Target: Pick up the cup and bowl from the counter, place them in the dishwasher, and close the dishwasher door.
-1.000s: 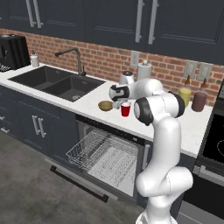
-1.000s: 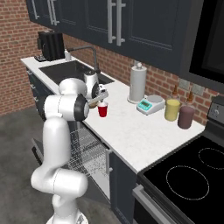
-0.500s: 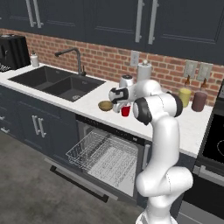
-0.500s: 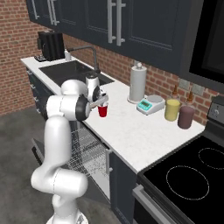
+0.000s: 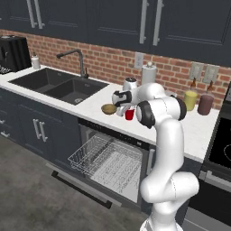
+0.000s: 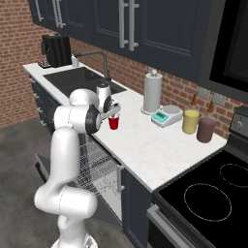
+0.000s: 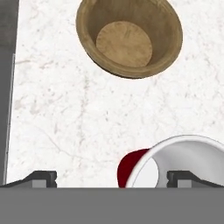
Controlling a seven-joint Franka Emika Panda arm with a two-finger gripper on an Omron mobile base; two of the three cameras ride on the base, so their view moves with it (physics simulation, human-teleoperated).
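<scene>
Reaching for the cup (image 7: 175, 164), upright on the table (image 7: 57, 118) just beside the bowl (image 7: 129, 37), with the pincer (image 7: 111, 178) wide open, empty and off-centre above its rim; next, centring, lowering and closing.

**What is hidden or cropped around the hand**

In the hand view, the cup (image 7: 183, 162) is cut off at the bottom and right edges, so just part of its white rim, pale inside and a sliver of red wall is seen; one finger tip stands before its rim. The bowl (image 7: 129, 37) ahead of the hand loses its far rim to the top edge. In the left base view, the hand covers only the top of the cup (image 5: 129, 114), and in the right base view the bowl is hidden behind the hand. The gripper's (image 5: 121, 108) finger tips are too small there to make out.
</scene>
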